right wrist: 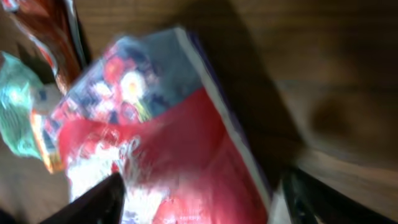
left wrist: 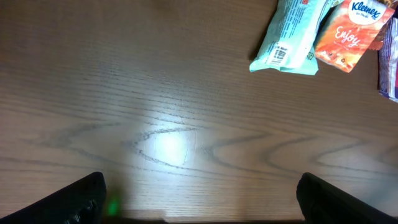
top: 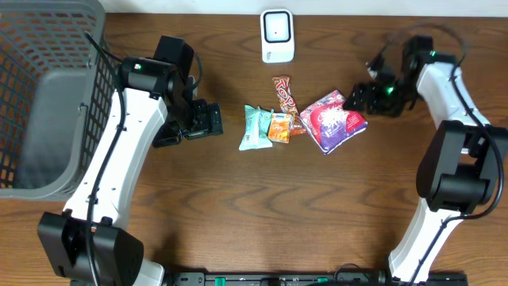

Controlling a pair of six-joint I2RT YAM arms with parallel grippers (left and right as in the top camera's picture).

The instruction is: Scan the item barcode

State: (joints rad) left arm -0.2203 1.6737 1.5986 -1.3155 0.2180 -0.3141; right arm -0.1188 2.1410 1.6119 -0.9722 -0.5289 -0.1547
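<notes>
Left gripper: jaws wide apart; empty
Teal pack: barcode faces up
Scanner: far edge; well apart from the packs
Orange pack: "Kleenex"; "Enjoy"
Pouch: likely the item; flat on the table; print blurred
Right gripper: fingers apart at the Pouch's right edge; nothing clamped
Risk: slack Pouch slips or folds under an edge grip; neighbours get dragged; a hidden barcode won't scan

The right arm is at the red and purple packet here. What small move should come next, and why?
Probably ease the right gripper further onto the red and purple packet and close. In the wrist view its jaws stand apart with the packet's edge between them, and the packet lies flat, not yet lifted toward the scanner.
</notes>
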